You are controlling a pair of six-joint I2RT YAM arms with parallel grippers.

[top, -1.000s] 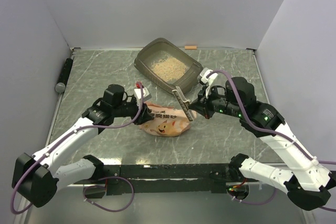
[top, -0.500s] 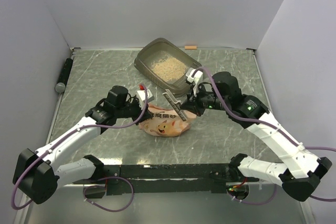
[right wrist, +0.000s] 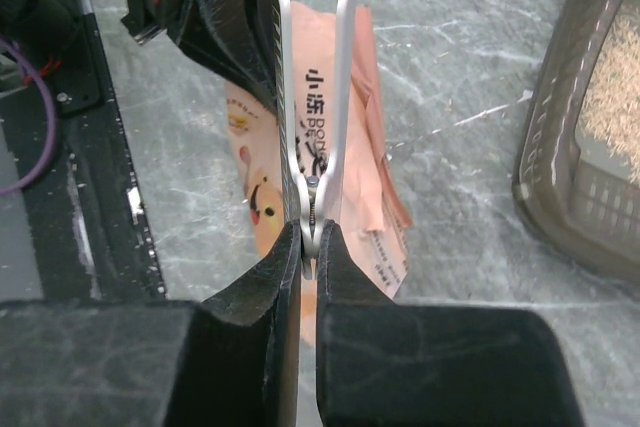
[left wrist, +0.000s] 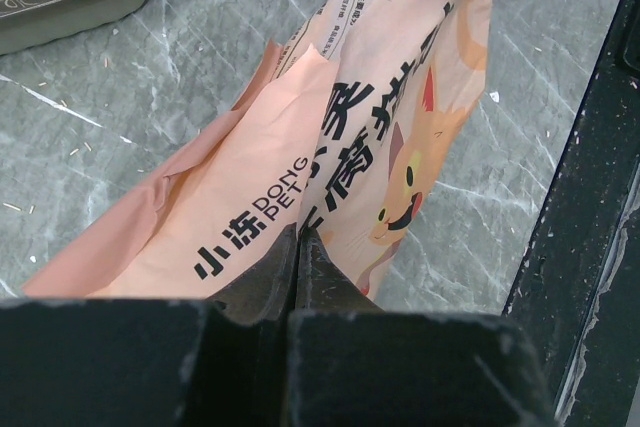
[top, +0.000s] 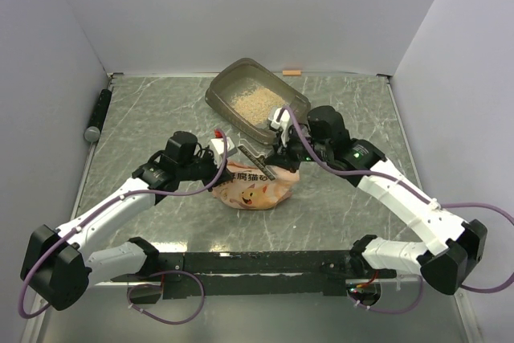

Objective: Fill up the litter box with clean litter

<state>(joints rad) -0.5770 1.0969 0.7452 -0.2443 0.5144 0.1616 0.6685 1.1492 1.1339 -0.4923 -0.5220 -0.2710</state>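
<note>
— Are we in a home, given that litter box?
— No, we see a robot lab cell. Bare white walls box in a marbled table. Two arms are bolted to a black rail, and purple cables trail along them. We find no furniture.

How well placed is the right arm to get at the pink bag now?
Probably yes. The right gripper, shut on a metal tool, hangs right over the pink bag, nothing between; the left gripper pinches only its left end.
</note>
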